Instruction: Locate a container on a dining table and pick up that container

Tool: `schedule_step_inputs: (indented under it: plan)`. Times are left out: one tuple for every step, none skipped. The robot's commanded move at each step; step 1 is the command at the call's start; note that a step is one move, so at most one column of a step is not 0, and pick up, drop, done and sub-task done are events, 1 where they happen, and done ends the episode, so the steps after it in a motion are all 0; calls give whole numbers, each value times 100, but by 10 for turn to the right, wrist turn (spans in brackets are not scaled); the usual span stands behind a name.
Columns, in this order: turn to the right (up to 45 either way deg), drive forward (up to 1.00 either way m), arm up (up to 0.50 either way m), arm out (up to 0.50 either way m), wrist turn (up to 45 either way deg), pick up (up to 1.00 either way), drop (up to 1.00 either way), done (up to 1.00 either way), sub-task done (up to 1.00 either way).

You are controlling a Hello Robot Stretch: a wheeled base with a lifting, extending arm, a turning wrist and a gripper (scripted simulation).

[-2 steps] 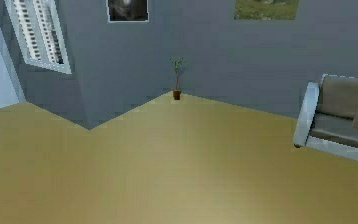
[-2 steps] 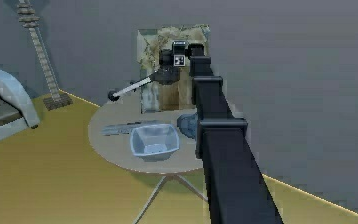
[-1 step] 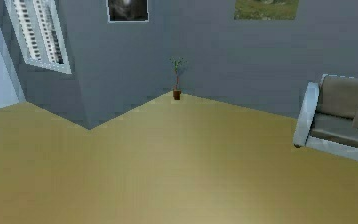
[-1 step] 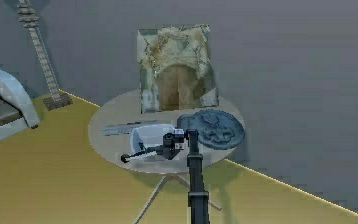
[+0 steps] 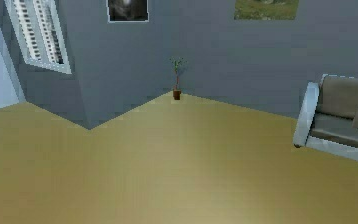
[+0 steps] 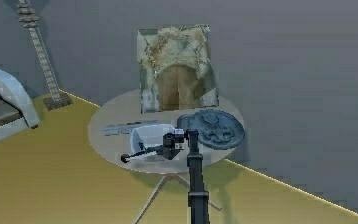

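A small round light table [image 6: 107, 140] stands by the grey wall in the arm side view. On it sits a white cup-like container [image 6: 141, 135], with a dark round dish [image 6: 213, 130] to its right and a flat pale item [image 6: 115, 128] to its left. My arm's dark bar [image 6: 197, 190] rises from the bottom edge to the table. The gripper [image 6: 137, 156] lies at the table's near side, right at the white container. I cannot tell whether it holds anything or touches the container.
A large framed picture [image 6: 175, 68] stands on the back of the table top. A guitar-like thing [image 6: 42, 55] stands at the left, beside a pale armchair [image 6: 7, 100]. Ahead lie open wooden floor [image 5: 157, 170], a potted plant [image 5: 177, 78] in the corner, a shuttered window [image 5: 37, 35] and the armchair [image 5: 339, 120].
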Motion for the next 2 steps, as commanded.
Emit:
schedule_step_inputs:
  plan:
    - [0,0,10,0,0,0,0,0,0]
    - [0,0,0,0,0,0,0,100,0]
